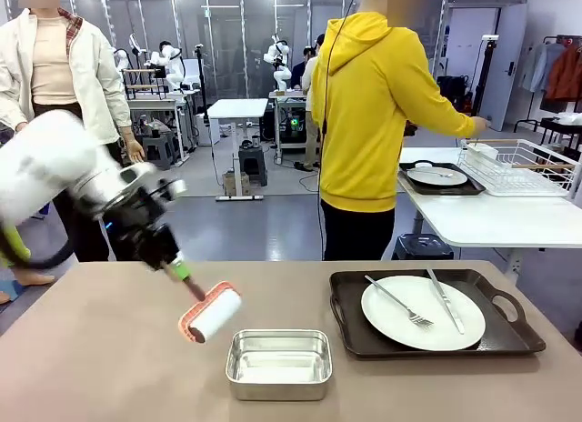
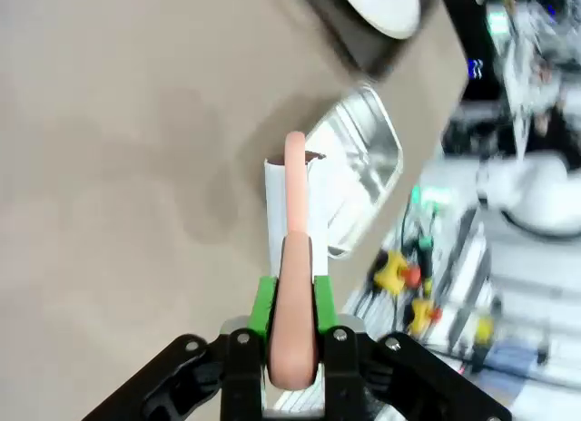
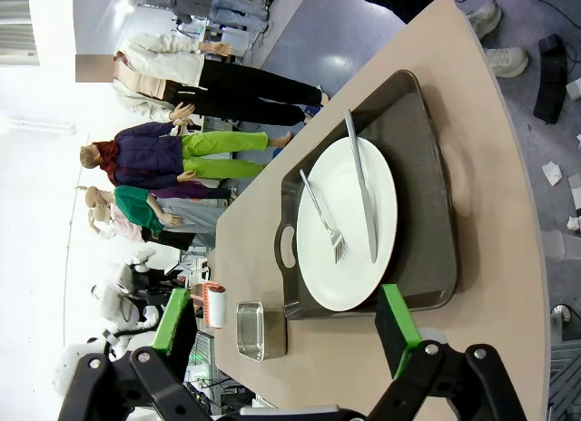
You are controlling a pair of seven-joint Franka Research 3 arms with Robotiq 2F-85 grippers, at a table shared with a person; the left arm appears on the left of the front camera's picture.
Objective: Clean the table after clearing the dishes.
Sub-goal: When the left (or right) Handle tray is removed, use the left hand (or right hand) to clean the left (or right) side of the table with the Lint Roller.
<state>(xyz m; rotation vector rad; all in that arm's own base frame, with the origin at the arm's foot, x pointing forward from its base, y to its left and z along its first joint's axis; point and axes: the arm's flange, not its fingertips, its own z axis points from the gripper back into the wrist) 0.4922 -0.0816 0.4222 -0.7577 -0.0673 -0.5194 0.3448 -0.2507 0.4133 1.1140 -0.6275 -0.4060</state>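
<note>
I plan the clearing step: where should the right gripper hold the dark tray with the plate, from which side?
Probably the tray by its right handle, coming down from the robot's right with the right gripper: the slot on that short end leaves a bar to pinch, and it lies nearest that arm. Keep it level; the plate, fork and knife lie loose.

You see your white, rounded left arm (image 1: 50,163), its black gripper (image 2: 292,301) bearing green pads (image 2: 263,305) and silver screws (image 2: 339,334).
</note>
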